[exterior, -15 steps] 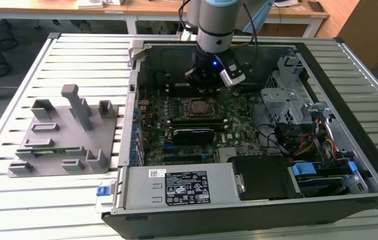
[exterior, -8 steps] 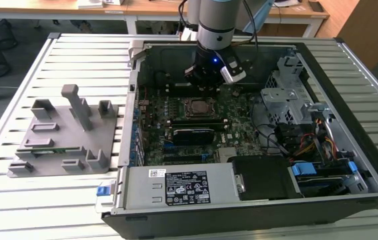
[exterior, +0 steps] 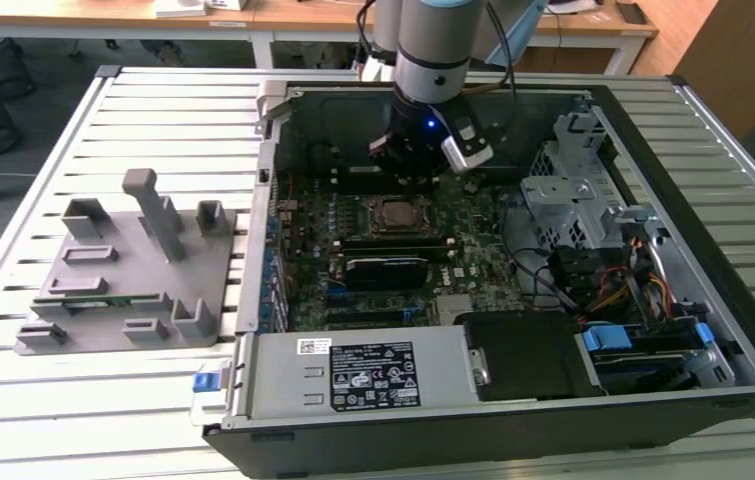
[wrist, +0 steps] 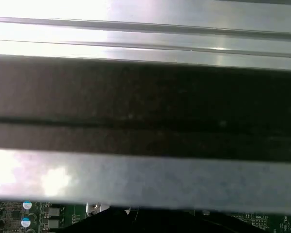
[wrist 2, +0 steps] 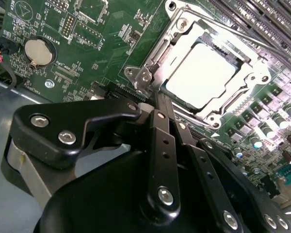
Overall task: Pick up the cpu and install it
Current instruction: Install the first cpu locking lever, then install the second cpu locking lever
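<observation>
The cpu (wrist 2: 206,77) has a silvery square top. It lies flat in the motherboard socket, and the metal socket frame (wrist 2: 150,58) surrounds it. In the exterior view the cpu (exterior: 395,212) sits mid-board inside the open computer case (exterior: 697,300). My gripper (exterior: 411,182) hangs just behind the socket, low over the board. In the second wrist view the gripper (wrist 2: 156,99) has its two black fingers (wrist 2: 161,145) drawn together to a point. That point is at the socket frame's near corner, beside the cpu and not on it. Nothing shows between the fingers.
A black block (exterior: 384,270) lies on the board in front of the socket. A grey fixture tray (exterior: 124,270) with a green memory stick (exterior: 84,300) sits at the exterior view's left. Drive cage (exterior: 577,200), cables (exterior: 617,290) and power supply (exterior: 350,375) crowd the case.
</observation>
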